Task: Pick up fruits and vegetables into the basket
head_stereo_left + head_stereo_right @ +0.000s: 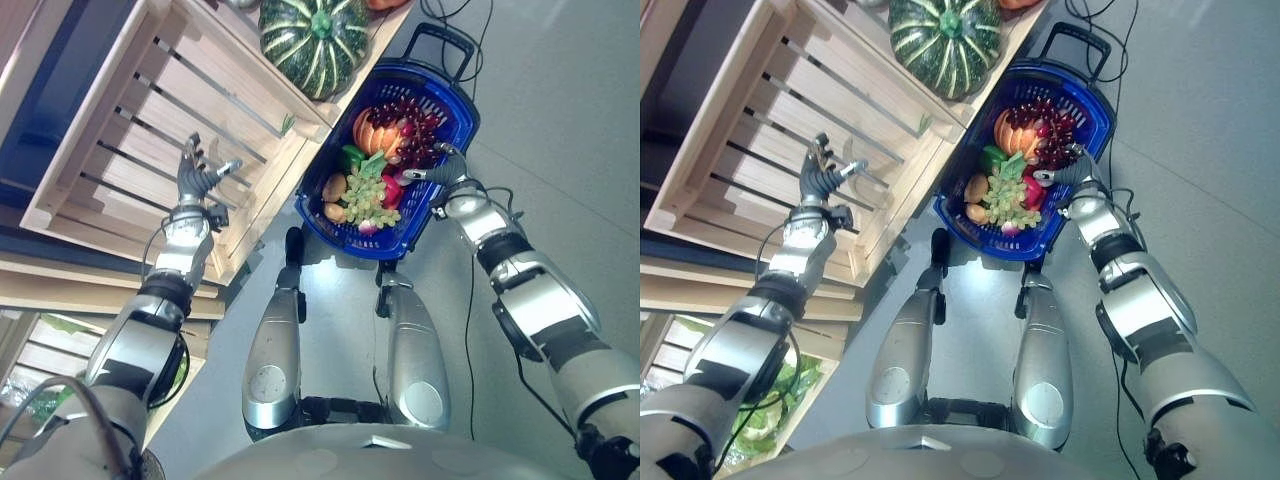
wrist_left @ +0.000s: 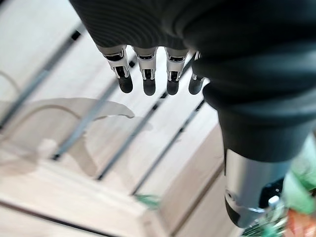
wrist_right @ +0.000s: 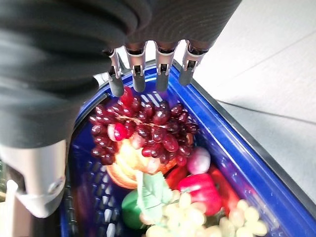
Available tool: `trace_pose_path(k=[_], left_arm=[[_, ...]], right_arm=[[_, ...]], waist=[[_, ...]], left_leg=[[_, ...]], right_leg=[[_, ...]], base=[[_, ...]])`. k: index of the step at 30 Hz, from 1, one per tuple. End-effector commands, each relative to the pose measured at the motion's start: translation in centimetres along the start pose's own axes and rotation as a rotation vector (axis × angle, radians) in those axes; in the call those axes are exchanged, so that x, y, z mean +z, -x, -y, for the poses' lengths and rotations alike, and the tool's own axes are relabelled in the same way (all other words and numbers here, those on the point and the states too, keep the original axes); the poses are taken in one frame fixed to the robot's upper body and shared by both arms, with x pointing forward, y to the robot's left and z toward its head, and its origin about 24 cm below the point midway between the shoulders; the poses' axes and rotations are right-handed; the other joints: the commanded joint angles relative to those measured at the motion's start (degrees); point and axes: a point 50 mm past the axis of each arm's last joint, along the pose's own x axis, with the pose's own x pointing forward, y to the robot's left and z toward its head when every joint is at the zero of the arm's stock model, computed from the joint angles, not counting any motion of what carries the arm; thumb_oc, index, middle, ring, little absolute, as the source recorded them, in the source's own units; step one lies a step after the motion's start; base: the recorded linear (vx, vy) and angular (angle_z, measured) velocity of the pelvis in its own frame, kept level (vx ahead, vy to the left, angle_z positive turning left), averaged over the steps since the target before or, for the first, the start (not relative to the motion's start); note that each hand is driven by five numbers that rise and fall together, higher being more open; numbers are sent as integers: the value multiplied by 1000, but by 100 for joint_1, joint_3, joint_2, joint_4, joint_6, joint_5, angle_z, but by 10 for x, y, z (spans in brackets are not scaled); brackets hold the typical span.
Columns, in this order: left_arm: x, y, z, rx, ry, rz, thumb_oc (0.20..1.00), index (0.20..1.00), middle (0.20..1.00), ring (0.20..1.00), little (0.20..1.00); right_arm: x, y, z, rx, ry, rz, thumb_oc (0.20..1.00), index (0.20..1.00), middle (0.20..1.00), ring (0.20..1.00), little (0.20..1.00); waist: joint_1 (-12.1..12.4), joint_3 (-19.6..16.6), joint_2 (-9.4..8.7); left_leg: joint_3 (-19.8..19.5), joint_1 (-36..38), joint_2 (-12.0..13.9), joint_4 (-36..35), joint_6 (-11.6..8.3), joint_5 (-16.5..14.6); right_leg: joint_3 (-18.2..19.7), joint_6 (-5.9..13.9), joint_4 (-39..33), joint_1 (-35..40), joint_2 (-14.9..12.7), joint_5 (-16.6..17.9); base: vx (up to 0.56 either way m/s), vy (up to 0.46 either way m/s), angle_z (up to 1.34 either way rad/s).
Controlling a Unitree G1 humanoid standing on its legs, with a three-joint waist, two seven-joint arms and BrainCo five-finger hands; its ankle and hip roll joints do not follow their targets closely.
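A blue basket [image 1: 462,118] stands on the floor beside a wooden stand. It holds red grapes [image 3: 148,128], an orange ribbed fruit [image 1: 368,130], green grapes [image 1: 370,195], a red pepper [image 3: 200,190] and other produce. My right hand [image 1: 440,178] hovers at the basket's near right rim, its fingers [image 3: 148,69] straight above the red grapes with nothing in them. A green striped pumpkin [image 1: 315,40] lies on the stand, just left of the basket's far end. My left hand [image 1: 197,180] is raised over an empty slatted crate [image 1: 150,120], its fingers [image 2: 145,74] straight and empty.
The basket's black handle [image 1: 440,40] sticks out at its far end. Wooden shelf boards run along the left, and grey floor [image 1: 560,120] spreads to the right of the basket.
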Motion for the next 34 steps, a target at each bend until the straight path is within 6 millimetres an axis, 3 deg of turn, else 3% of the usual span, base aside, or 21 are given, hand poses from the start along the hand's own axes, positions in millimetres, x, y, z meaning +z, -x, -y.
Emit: trace_pose_path(k=[1, 8, 15, 22, 26, 34], left_arm=[[-42, 21, -10, -2, -88, -118, 1000, 1000, 1000, 1000, 1000], [-133, 98, -24, -127, -215, -440, 1000, 1000, 1000, 1000, 1000], [-177, 153, -31, -248, -247, -652, 1000, 1000, 1000, 1000, 1000], [-206, 197, -33, -333, -273, -881, 1000, 1000, 1000, 1000, 1000], [-212, 209, -28, -403, -252, -942, 1000, 1000, 1000, 1000, 1000], [-213, 212, -25, -431, -193, -988, 1000, 1000, 1000, 1000, 1000]], right_arm=[[-40, 18, -5, -6, -4, -33, 1000, 1000, 1000, 1000, 1000], [-149, 90, -27, 82, -73, -290, 1000, 1000, 1000, 1000, 1000], [-206, 145, -53, 192, -53, -544, 1000, 1000, 1000, 1000, 1000], [-249, 202, -70, 319, -26, -828, 1000, 1000, 1000, 1000, 1000], [-262, 225, -73, 403, 60, -929, 1000, 1000, 1000, 1000, 1000], [-274, 243, -68, 457, 90, -1024, 1000, 1000, 1000, 1000, 1000]], waist=[[-159, -854, -160], [-201, -1745, -194], [-212, -2336, -204], [-250, -2536, -218], [-295, -2583, -196], [-374, -2622, -163]], left_leg=[[162, 138, -411, 61, 214, -614], [299, 1107, -269, -555, 203, -627], [378, 1564, -180, -687, 208, -718], [491, 1862, -134, -695, 212, -859], [545, 1979, -112, -703, 218, -923], [525, 2147, -107, -679, 252, -1032]], right_leg=[[-345, 125, -759, 674, 110, -63], [-399, 220, -1387, 1704, 117, 18], [-430, 230, -1535, 2194, 139, -58], [-461, 267, -1753, 2528, 84, -44], [-471, 290, -1792, 2612, 42, -40], [-351, 284, -1745, 2717, 32, -114]], base=[[148, 6, -11], [204, -15, -4], [165, -25, 0], [53, -14, -1], [29, 15, -8], [39, 22, -7]])
